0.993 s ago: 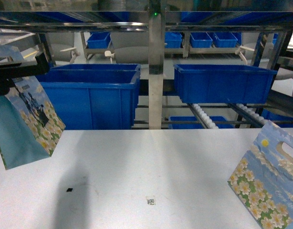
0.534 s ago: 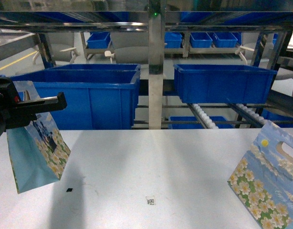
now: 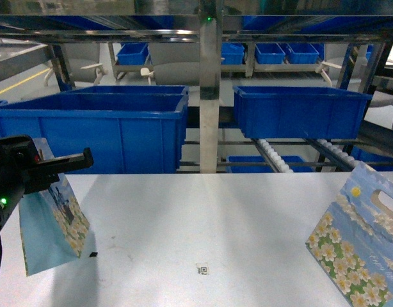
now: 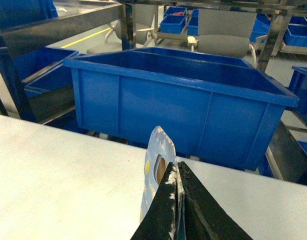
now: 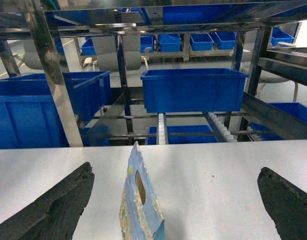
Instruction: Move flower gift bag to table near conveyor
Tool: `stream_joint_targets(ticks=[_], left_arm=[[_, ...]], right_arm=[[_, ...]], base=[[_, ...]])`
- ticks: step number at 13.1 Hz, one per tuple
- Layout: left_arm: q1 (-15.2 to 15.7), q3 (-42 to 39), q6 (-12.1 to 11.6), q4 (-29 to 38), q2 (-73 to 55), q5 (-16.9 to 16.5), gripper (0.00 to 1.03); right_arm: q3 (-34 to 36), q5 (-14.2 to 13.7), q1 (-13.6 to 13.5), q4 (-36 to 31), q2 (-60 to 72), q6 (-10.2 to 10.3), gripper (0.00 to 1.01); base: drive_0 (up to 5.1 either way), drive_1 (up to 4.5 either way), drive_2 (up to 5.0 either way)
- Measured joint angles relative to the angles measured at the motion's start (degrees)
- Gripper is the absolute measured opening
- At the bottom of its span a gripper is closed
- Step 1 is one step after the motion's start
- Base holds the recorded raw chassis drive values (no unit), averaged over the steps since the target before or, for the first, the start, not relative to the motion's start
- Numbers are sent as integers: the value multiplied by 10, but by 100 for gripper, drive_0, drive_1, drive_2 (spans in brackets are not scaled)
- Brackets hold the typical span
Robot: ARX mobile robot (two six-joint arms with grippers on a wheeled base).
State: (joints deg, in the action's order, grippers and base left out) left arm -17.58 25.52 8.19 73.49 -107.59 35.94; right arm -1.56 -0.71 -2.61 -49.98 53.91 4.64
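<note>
A flower gift bag (image 3: pixel 50 220), blue with white daisies, hangs tilted at the far left over the table (image 3: pixel 203 211). My left gripper (image 3: pixel 68 163) is shut on its top edge. In the left wrist view the black fingers (image 4: pixel 168 200) pinch the bag (image 4: pixel 154 165) beside its handle hole. A second flower gift bag (image 3: pixel 358 246) stands on the table at the right. In the right wrist view this bag (image 5: pixel 136 202) rises between the wide-open fingers of my right gripper (image 5: pixel 174 170), nearer the left finger and touching neither. The conveyor (image 3: pixel 273 157) with white rollers runs behind the table.
Large blue bins (image 3: pixel 120 128) (image 3: pixel 299 109) sit on the steel racking just past the table's far edge, with a steel post (image 3: pixel 209 96) between them. A small code sticker (image 3: pixel 201 269) and a black mark (image 3: pixel 93 254) lie on the tabletop.
My left gripper has carried its bag down and to the right, so the bag now hangs lower over the table's left side. The right bag has not moved.
</note>
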Motion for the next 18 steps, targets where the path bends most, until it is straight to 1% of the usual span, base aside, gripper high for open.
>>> stream_joint_targets(ticks=[2,3,5,6,7,8,11,12,13,14,15,16,17,18], left_arm=[[0,-1,16,3,-23,-14,2],[-4,-4,24,4,-24,-16,2],[-22,-20,26,7,-17,-10,2],[-37,-39,28,3,-3,-10,2],[-49,-56,27,2,11,-18,11],[-60,-71,25,2,30,-16,27],[-64,-77,23,3,38,-13,35],[-70,-87,23,2,50,-12,46],[-79,-103,17,2,76,-1,75],[-79,-113,8,2,115,1,99],[-78,-118,3,2,139,-4,97],[-78,-125,-4,3,164,-12,98],[-74,-134,-10,2,187,-22,98],[-64,-144,-12,2,211,-26,98]], right_arm=[[0,0,0,0,0,0,98],[0,0,0,0,0,0,98],[0,0,0,0,0,0,98],[0,0,0,0,0,0,98],[0,0,0,0,0,0,98],[0,0,0,0,0,0,98],[0,0,0,0,0,0,98],[0,0,0,0,0,0,98],[0,0,0,0,0,0,98],[0,0,0,0,0,0,98],[0,0,0,0,0,0,98],[0,0,0,0,0,0,98],[0,0,0,0,0,0,98],[0,0,0,0,0,0,98]], base=[[0,0,0],[0,0,0],[0,0,0],[0,0,0],[0,0,0],[0,0,0],[0,0,0],[0,0,0],[0,0,0],[0,0,0],[0,0,0],[0,0,0],[0,0,0],[0,0,0]])
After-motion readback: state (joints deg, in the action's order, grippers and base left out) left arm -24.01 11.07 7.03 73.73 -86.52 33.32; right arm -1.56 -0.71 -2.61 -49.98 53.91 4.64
